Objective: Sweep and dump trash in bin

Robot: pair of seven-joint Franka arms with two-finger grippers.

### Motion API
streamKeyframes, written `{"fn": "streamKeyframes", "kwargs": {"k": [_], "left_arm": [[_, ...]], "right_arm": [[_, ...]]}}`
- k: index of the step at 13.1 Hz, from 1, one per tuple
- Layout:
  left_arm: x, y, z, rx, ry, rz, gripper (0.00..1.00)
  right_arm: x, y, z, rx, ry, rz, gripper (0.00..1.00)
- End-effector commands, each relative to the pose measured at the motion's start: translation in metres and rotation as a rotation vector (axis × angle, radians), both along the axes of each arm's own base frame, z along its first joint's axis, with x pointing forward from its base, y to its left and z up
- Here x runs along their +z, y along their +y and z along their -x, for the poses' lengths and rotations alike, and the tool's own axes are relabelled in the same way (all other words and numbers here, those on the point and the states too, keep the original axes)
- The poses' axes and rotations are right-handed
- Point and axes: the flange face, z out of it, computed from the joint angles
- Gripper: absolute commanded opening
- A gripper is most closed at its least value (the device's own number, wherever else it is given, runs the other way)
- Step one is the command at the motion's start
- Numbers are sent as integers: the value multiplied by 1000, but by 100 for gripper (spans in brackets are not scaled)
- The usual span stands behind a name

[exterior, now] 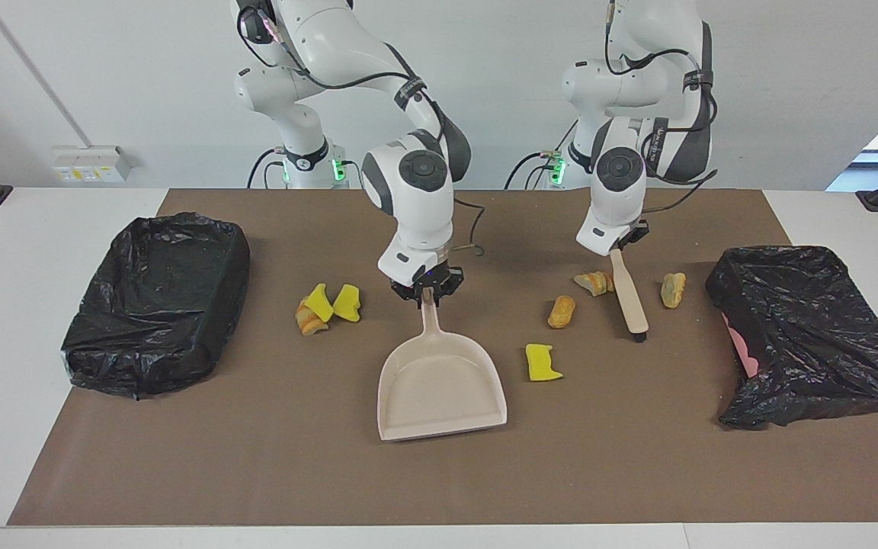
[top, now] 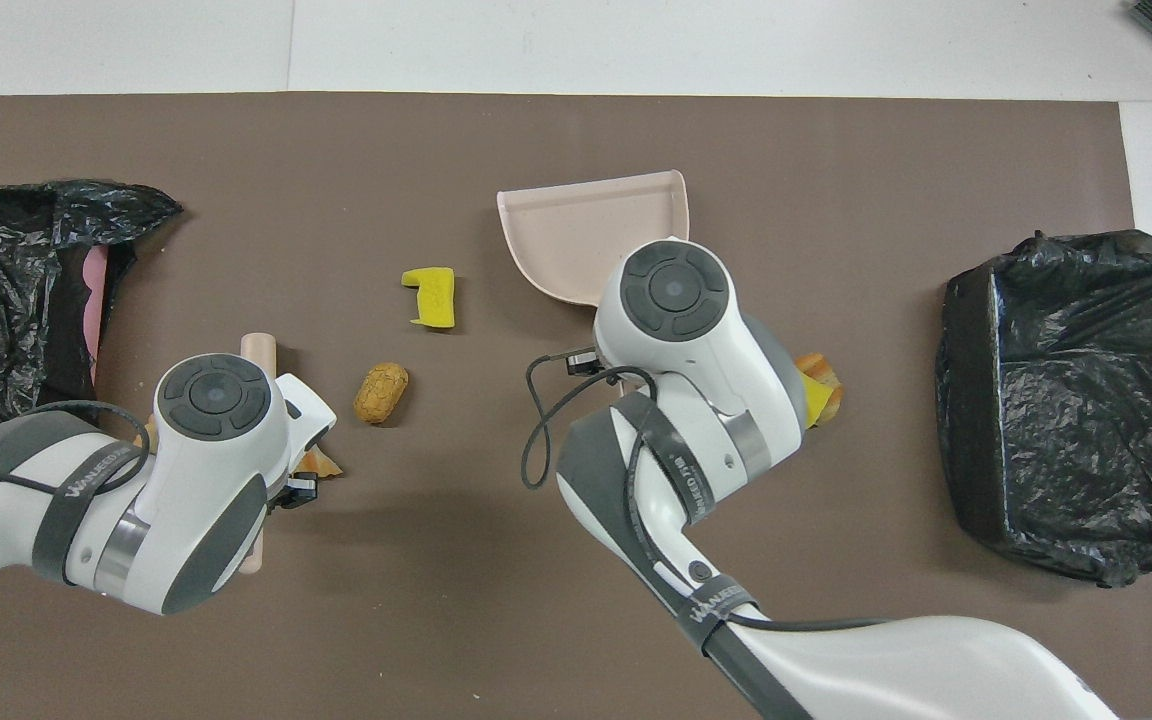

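Note:
My right gripper [exterior: 427, 293] is shut on the handle of the beige dustpan [exterior: 443, 389], whose pan is just off the mat with its mouth away from the robots. The left gripper [exterior: 621, 247] is shut on the brush [exterior: 629, 293], bristles down beside a bread-like slice [exterior: 595, 284]. More trash lies around: a tan chunk [exterior: 561, 311], a yellow sponge piece [exterior: 542, 363], a yellowish scrap [exterior: 672, 290], and a yellow and tan cluster [exterior: 328, 306] toward the right arm's end. A black-lined bin [exterior: 805, 328] stands at the left arm's end.
A second black-lined bin [exterior: 157, 301] stands at the right arm's end of the brown mat [exterior: 256, 457]. In the overhead view the dustpan [top: 576, 225] and the yellow sponge piece [top: 431, 296] lie ahead of the wrists, which hide both grippers.

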Motion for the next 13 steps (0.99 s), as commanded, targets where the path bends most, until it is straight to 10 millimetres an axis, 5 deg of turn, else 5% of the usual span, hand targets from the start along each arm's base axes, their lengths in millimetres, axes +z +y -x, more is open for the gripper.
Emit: {"fn": "streamKeyframes", "kwargs": {"k": [1,3,6,9,11,13], "left_arm": [[48,4,-18,60,-52,84,0],[63,14,-8,103,31,40,0],[63,34,3,145,27,-52,0],[58,70,8,160,2,-131,0],[45,90,11,158,7,-183,0],[46,112,7,176,-1,-222,0]], "right_arm": [[31,-38,15,247,55,28,0],[41,-49,26,443,91,51,0],[27,-61,36,788,94,95,0],[16,-97,25,1095,74,84,0],[14,-90,29,1169,83,83,0],[2,-58,43,1231,96,100,0]]}}
